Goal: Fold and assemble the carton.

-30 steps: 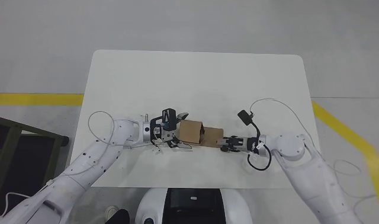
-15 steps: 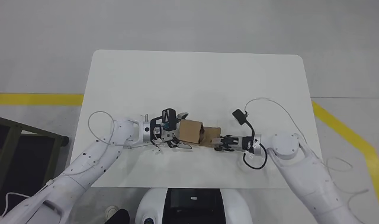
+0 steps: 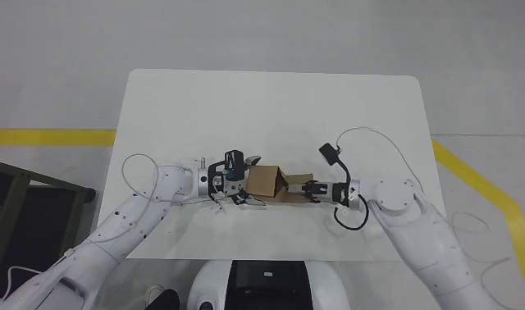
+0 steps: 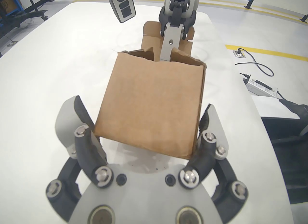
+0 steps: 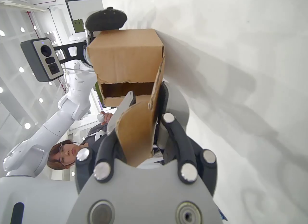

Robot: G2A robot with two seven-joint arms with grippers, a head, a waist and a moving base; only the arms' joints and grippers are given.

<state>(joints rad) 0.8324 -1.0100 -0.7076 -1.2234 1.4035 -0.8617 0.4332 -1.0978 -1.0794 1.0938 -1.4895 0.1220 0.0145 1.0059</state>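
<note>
At the near middle of the table (image 3: pixel 246 105), the carton (image 3: pixel 264 181) is laid on its side, its open end turned right. Its closed left end has the open left gripper (image 4: pixel 144 111) around it, apparently as a brace. The right gripper (image 5: pixel 146 97) is pinched on the open end's flap (image 5: pixel 137 133), seemingly to fold it inward.

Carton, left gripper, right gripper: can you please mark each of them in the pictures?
carton (image 3: pixel 264 181): top view, middle of its brown top panel.
left gripper (image 4: pixel 144 102): left wrist view, midway between its fingertips, over the carton.
right gripper (image 5: pixel 146 97): right wrist view, its tip, against the carton.
</note>
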